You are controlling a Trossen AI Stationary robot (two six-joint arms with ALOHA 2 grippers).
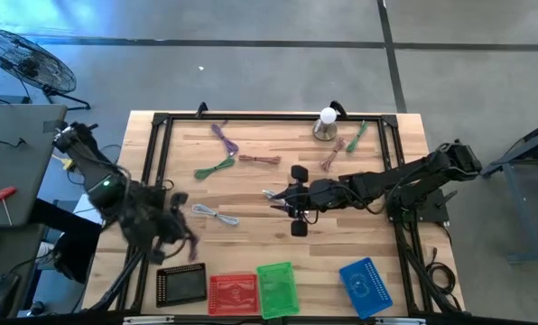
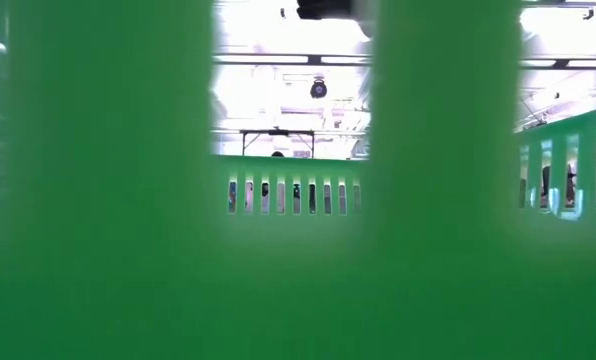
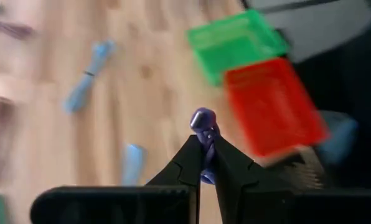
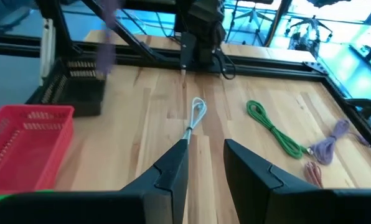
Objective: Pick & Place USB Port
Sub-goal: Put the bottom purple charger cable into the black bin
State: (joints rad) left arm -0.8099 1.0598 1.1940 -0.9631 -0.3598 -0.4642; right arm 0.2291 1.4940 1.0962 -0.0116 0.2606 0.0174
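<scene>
My left gripper [image 1: 191, 242] is at the table's near left, just beyond the black basket [image 1: 180, 285], and is shut on a purple bundled cable [image 3: 203, 121]. My right gripper [image 4: 204, 155] is open over the table's middle [image 1: 278, 200], fingers pointing toward the left. A white bundled cable [image 4: 197, 115] lies flat on the wood just ahead of its fingertips and also shows in the high view [image 1: 217, 214]. The right gripper does not touch it. The low view is blocked by the green basket's wall [image 2: 298, 250]. My left gripper pinches the purple cable between its two fingers. A short looped end [image 3: 203, 118] sticks out past the fingertips. The rest of the cable is hidden by the fingers.
Red [image 1: 234, 293], green [image 1: 275, 289] and blue [image 1: 366, 287] baskets line the near edge beside the black one. Green [image 1: 217, 167], purple [image 1: 222, 137] and pink [image 1: 260, 160] cables lie toward the far side. A white-topped metal object [image 1: 326, 124] stands at the far edge. A black frame [image 1: 156, 162] borders the table.
</scene>
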